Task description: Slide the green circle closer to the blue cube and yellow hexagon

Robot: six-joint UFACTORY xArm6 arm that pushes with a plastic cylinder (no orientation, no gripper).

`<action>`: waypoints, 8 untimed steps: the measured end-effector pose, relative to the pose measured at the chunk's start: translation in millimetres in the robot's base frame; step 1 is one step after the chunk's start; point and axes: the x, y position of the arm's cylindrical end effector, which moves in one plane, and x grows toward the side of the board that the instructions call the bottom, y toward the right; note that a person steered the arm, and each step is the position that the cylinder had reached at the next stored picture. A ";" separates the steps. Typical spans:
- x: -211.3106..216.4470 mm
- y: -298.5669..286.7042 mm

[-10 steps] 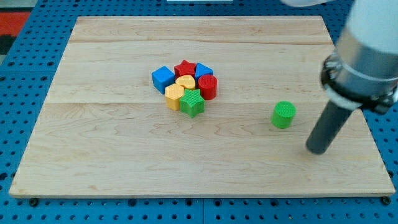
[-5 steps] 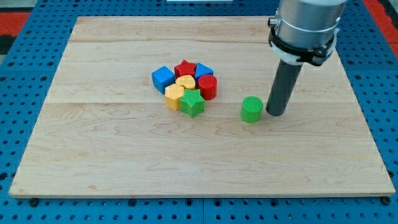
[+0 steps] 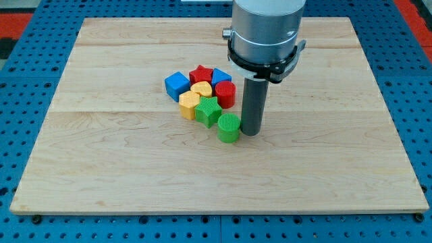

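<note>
Near the worktop's (image 3: 101, 175) middle, my tip (image 3: 251, 133) touches the green circle's (image 3: 229, 127) right side (no pincer here, only a rod). It sits just beside the green star (image 3: 208, 111), near the yellow hexagon (image 3: 189, 104) and blue cube (image 3: 177, 86).

The arm's upper body runs off the view's top edge, the second blue block (image 3: 221, 75) and the yellow heart (image 3: 201, 88) show only in part behind their neighbours, and the worktop (image 3: 121, 175) hides the pegboard beneath.
</note>
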 end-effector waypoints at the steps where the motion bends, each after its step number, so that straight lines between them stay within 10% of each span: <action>1: 9.1 -6.6; 8: 21.6 -66.3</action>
